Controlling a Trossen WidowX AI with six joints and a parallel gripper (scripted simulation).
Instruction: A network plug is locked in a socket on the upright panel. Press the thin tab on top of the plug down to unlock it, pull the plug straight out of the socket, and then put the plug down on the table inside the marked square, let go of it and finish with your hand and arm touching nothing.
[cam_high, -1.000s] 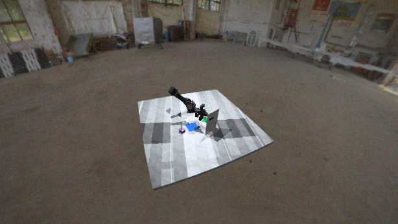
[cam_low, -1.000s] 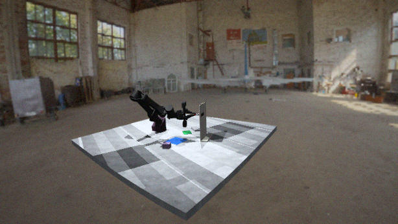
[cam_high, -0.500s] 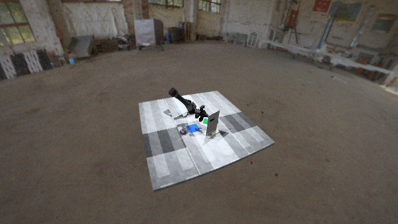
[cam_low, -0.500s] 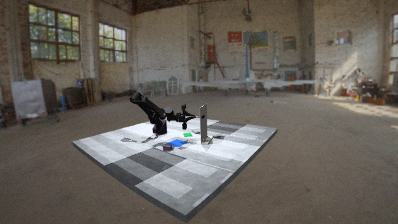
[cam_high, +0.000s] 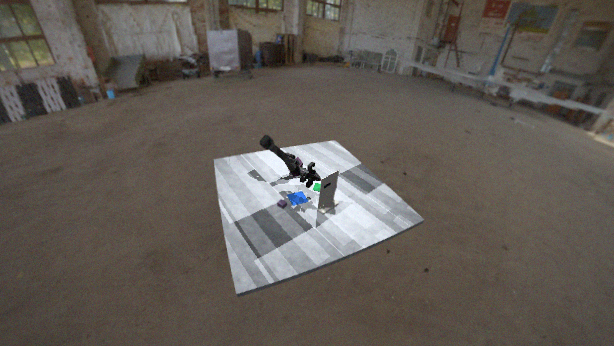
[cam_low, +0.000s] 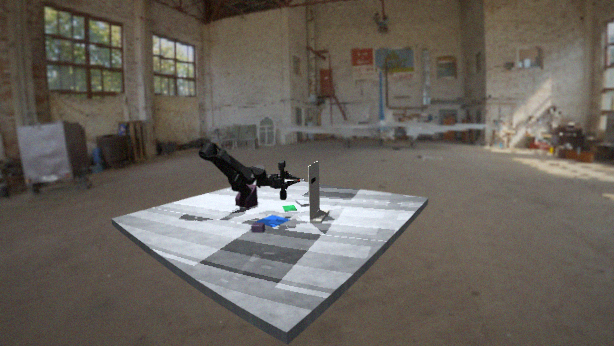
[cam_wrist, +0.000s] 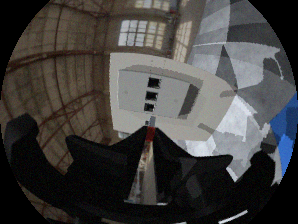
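Grey patchwork table (cam_low: 280, 280) (striped) on brown warehouse floor (cam_low: 500, 250).

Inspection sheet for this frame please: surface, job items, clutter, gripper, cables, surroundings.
Surface: grey patchwork table.
Job's things: upright panel with its three dark sockets empty; plug, thin with a red band, held out in front of the panel; green marked square unoccupied.
Clutter: blue patch and small purple block near the panel.
Gripper: gripper shut on the plug, level, short of the panel.
Cables: nothing seen.
Surroundings: large hall, windows, blurred clutter along the walls.
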